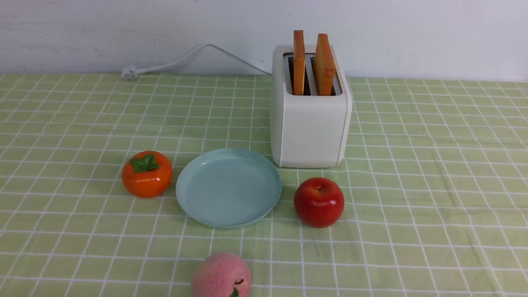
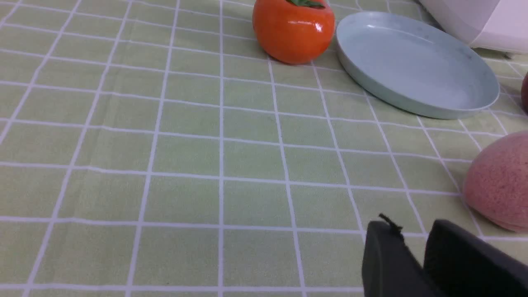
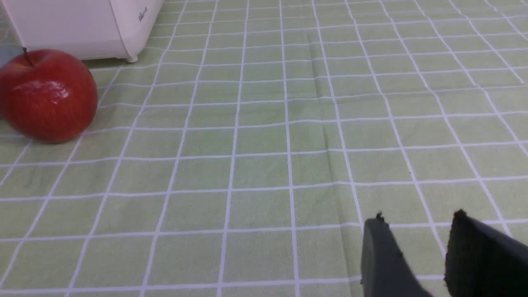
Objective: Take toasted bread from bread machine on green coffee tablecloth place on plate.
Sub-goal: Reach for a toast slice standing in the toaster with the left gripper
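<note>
Now, toasted bread [image 1: 298, 62]: two slices upright on edge, thin crusts facing the front view, faces running front to back.
Location: bread machine [image 1: 309, 128] slots, on green coffee tablecloth [image 1: 433, 165], behind plate [image 1: 229, 187].
Left gripper [image 2: 412, 231]: narrowly parted, empty.
Right gripper [image 3: 416, 222]: wider apart, empty.

Pink fruit [image 1: 220, 274] cropped, toasted bread [image 1: 299, 57] half-hidden
</note>
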